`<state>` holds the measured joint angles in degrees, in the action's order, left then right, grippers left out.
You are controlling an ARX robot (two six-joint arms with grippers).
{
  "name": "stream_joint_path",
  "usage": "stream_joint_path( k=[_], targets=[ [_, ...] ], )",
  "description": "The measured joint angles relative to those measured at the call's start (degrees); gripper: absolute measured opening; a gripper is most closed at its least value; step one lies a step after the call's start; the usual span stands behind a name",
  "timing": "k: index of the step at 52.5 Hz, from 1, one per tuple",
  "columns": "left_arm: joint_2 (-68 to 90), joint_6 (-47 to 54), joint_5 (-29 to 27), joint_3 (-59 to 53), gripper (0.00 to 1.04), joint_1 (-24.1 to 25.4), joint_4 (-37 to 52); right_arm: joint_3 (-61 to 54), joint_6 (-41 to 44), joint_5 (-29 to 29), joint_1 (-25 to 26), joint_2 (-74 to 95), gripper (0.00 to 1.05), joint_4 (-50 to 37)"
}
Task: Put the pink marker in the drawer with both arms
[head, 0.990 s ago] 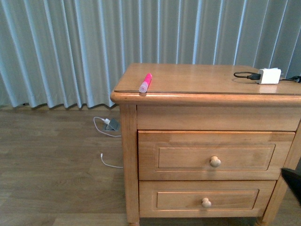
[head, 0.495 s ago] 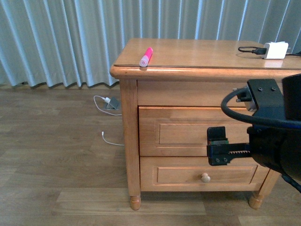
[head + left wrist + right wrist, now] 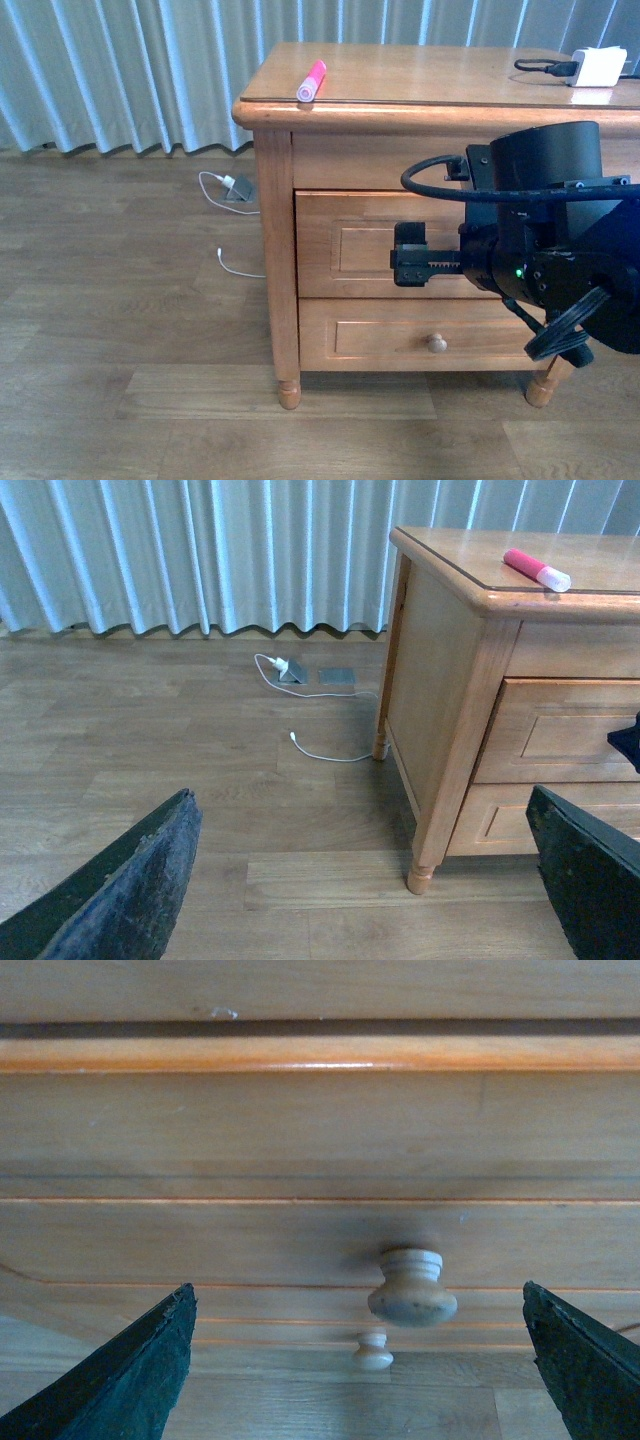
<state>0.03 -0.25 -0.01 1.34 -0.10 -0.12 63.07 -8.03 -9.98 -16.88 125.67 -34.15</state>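
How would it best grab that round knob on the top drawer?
Grip the knob at its narrower neck behind the wider cap, coming straight at the drawer front. The flared cap should keep the open right tool from slipping off when pulling.

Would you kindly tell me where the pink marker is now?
In the front view, the short bright pink marker lies on the honey-wood nightstand top near its front left corner, far from the white charger block at right.

I see the short pink cylindrical marker (image 3: pixel 535 568) lying on the honey-wood nightstand (image 3: pixel 455 548) near its front edge; my black left gripper (image 3: pixel 360 800) gapes wide.
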Motion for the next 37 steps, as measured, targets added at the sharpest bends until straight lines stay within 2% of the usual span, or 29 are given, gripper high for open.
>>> stream_joint_path(
  k=[37],
  targets=[
    [0.00,0.00,0.00,0.00,0.99,-0.02,0.00,5.07,1.16,-0.11,1.57,5.07,0.96,1.55]
  ],
)
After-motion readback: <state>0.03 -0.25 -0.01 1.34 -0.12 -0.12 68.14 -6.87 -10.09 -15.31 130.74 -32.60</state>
